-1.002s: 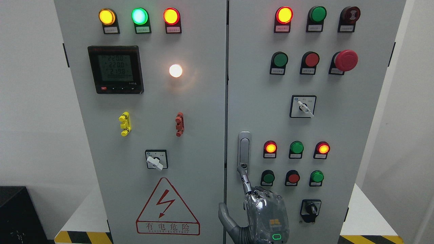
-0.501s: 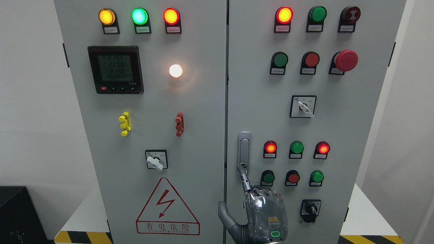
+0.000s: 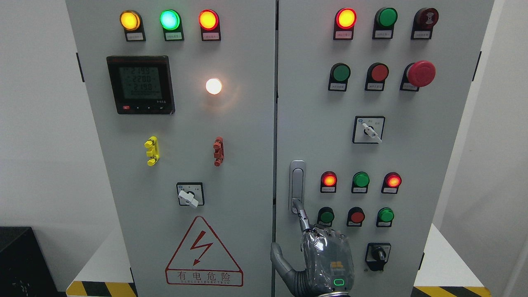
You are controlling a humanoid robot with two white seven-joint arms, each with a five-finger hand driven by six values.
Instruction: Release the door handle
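The silver door handle (image 3: 297, 179) stands upright in its recess at the left edge of the grey cabinet's right door (image 3: 412, 165). My right hand (image 3: 327, 258) rises from the bottom edge just below it, its back toward me. Its index finger (image 3: 302, 214) is stretched up and its tip touches the handle's lower end. The other fingers are curled and the thumb sticks out to the left over the door seam. The hand holds nothing. The left arm is out of the picture.
Lit and unlit push buttons (image 3: 357, 215) and a black rotary switch (image 3: 377, 255) sit close to the right of the hand. The left door (image 3: 185, 247) carries a meter (image 3: 140, 84), lamps, a selector (image 3: 189, 194) and a warning triangle (image 3: 203, 251).
My right hand has moved slightly up and to the right. Its index fingertip has shifted slightly to the right at the handle's lower end.
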